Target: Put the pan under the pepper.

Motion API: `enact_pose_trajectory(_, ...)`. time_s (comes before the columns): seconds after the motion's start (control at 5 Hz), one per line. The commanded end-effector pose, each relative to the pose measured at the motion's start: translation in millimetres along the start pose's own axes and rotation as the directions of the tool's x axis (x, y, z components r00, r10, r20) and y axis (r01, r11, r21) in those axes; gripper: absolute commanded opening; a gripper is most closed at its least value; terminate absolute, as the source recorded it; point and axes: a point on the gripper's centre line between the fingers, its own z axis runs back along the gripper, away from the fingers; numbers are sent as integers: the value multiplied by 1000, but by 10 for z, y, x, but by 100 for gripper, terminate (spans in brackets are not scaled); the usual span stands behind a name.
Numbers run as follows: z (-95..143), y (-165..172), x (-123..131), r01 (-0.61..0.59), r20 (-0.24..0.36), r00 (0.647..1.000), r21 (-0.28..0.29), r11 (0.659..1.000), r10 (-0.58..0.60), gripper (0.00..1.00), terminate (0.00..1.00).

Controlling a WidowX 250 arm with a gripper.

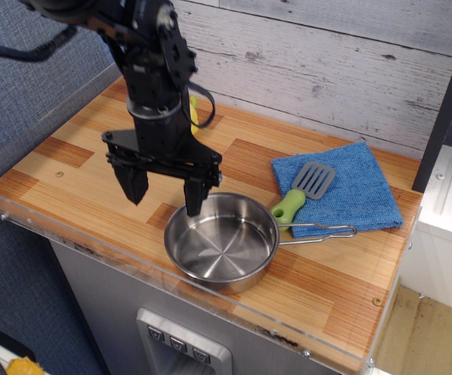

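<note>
1. Pan [222, 244]: a round stainless-steel pan sits lower centre in the frame, on the wooden counter [77, 176] close to its clear front edge. Its shiny bowl holds nothing.
2. Its thin wire-loop handle [320, 229] points toward the right of the frame and lies over the near edge of a blue cloth [359, 187].
3. Pepper [193, 111]: only a narrow yellow sliver shows, upper left of centre near the back wall, mostly hidden behind the black arm. Its shape and stem cannot be made out.
4. Gripper [166, 191]: black, pointing downward at centre left, with its two fingers spread wide apart and nothing held between them.
5. One finger [195, 197] hangs right at the pan's left rim; whether it touches the rim cannot be told. The other finger [136, 183] hangs over bare wood further left, clear of the pan.
6. Spatula [304, 190]: a grey slotted blade with a green handle rests on the blue cloth at right of centre, its handle end just beside the pan's upper right rim.
7. Pan and pepper lie apart, the pepper higher in the frame, behind the arm.
</note>
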Motion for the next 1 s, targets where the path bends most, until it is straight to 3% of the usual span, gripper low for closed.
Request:
enact_pose_trajectory(0.0,-199,-55,-34,32,-90,995,-58,998,-37,100,0)
enact_pose_trajectory(0.2,-247,-30,-41,18,-96,995,-59,998,-24,100,0)
enact_pose_trajectory(0.4,-241,-32,-43,20,-81,996,-57,998,-24,0,0)
enact_pose_trajectory(0.8,28,-119,-42,78,-9,997,-80,994,-79,0,0)
